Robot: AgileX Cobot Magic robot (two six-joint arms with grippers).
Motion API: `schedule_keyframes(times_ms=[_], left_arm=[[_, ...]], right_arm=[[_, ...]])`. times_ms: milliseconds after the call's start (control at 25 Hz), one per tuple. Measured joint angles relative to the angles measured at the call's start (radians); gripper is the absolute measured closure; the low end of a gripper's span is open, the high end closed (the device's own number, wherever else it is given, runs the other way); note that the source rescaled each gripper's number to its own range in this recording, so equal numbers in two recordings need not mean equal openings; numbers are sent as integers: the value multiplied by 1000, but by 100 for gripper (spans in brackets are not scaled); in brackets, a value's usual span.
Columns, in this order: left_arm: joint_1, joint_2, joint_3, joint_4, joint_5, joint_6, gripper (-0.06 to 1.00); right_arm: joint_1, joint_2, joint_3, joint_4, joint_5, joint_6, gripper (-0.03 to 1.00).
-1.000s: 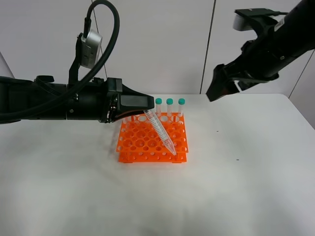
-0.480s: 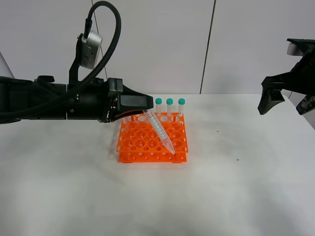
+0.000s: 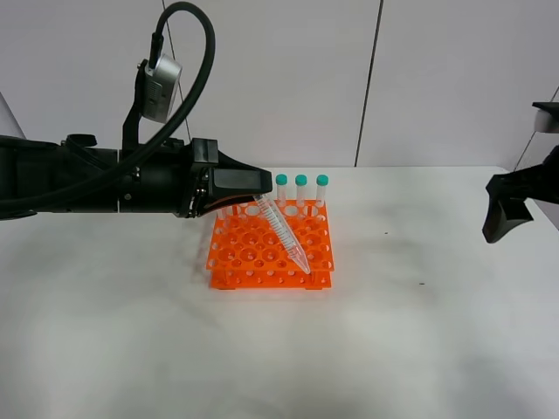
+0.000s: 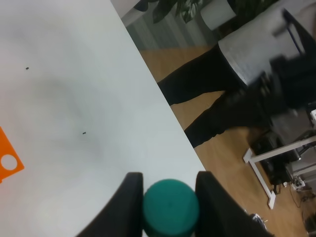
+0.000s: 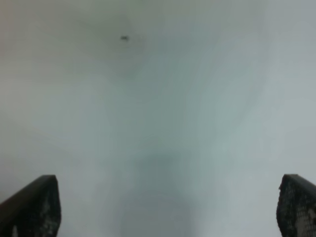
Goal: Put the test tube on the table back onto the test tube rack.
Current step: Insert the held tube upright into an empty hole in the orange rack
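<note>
Now my left hand (image 3: 260,197) pinches the probably light, slippery test tube (image 3: 285,231) at its cap, tip toward five o'clock. My right hand (image 3: 507,208) gapes empty.

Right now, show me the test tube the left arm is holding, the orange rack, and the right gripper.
test tube (image 3: 284,234), exterior high view, middle of the clear body.
test tube rack (image 3: 262,283), exterior high view, front edge of the orange frame.
right gripper (image 5: 165,212), right wrist view, midway between its open jaws.
</note>
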Motion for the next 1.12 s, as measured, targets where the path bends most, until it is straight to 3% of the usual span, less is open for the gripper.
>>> schedule_keyframes(times_ms=[280,480,600,840,1120], left_arm=[[0,0,0,-1,0,0,94],[0,0,0,-1,0,0,94],[0,0,0,-1,0,0,94],[0,0,0,-1,-1,0,94],[0,0,0,-1,-1,0,94]], right_arm=[[0,-397,296,6,-5,6,3],[0,-718,484,6,-133,3,3],[0,-909,567,6,-158,3,3],[0,-1123,596,6,-179,3,3],[6,-1146,597,6,-180,3,3]])
